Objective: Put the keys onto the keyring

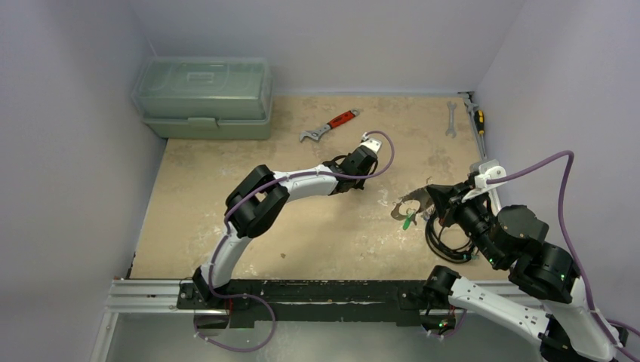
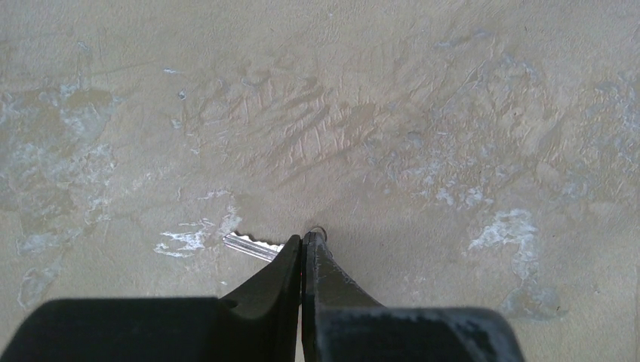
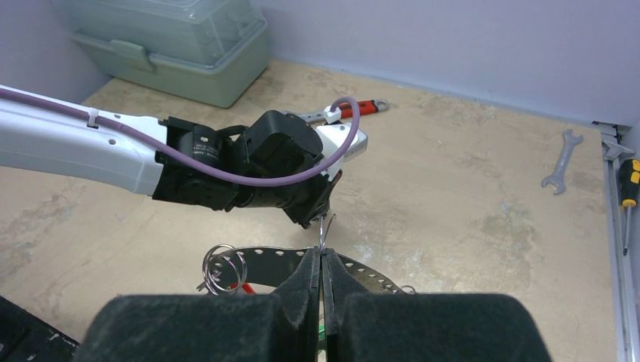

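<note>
Left arm: reaches from its base out over the middle of the bench (image 1: 226, 226), forearm roughly level and wrist bent down.
Left hand (image 2: 303, 240): tips point down at the bench, close above it; both fingers are closed with only a slight gap.
Key (image 2: 253, 245): a small silver toothed blade sticks out sideways from the left hand's tips, with a tiny wire ring at the tips themselves; it looks pinched there.
Right arm: folded at the right side of the bench, wrist turned in toward the centre.
Right hand (image 3: 321, 256): closed, clamped on the far edge of the keyring.
Keyring (image 3: 275, 253): a thin silvery band, dotted with small holes, curving away to both sides of the right hand; it sits right of centre, well above the left hand.
On the keyring: small wire rings (image 3: 223, 265) at its left end with a red tag beneath; a green tag (image 1: 407, 221) hangs at its near side.
Gap between hands: a thin metal piece stands between the two sets of tips; which hand carries it I cannot tell.
Elsewhere: a red-handled wrench (image 1: 332, 125) lies beyond the left hand.
</note>
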`<state>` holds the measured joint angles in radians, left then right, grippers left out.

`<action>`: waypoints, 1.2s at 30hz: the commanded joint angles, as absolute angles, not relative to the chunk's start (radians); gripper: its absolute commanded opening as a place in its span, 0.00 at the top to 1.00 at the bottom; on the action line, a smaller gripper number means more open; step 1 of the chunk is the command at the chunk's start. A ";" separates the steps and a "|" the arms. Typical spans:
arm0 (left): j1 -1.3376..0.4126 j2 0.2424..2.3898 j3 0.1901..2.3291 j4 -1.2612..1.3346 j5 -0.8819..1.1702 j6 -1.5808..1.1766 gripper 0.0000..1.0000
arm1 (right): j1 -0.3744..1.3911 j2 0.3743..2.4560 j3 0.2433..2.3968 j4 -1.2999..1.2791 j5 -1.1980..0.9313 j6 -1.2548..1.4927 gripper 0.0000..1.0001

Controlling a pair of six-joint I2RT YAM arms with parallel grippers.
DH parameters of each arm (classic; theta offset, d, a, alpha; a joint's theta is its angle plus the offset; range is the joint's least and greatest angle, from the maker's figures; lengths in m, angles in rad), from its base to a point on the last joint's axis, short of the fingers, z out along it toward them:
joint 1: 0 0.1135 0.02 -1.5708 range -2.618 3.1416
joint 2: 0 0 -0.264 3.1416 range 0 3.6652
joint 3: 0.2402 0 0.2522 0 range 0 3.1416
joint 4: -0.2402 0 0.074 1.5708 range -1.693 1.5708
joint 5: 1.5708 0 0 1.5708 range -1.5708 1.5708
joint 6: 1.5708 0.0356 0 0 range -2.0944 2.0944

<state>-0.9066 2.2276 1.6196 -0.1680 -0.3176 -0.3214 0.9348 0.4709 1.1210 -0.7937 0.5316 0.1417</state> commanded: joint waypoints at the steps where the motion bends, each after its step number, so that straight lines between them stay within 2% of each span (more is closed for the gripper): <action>1: -0.913 2.200 1.622 -0.148 -0.296 -0.309 1.00 | 0.934 0.463 1.134 -0.746 0.535 0.150 1.00; 26: -0.907 1.749 1.209 0.137 -0.022 -0.101 1.00 | 0.934 0.487 1.102 -0.715 0.498 0.160 1.00; 36: -0.904 1.592 1.106 0.141 -0.028 -0.025 1.00 | 0.934 0.521 1.051 -0.637 0.458 0.154 1.00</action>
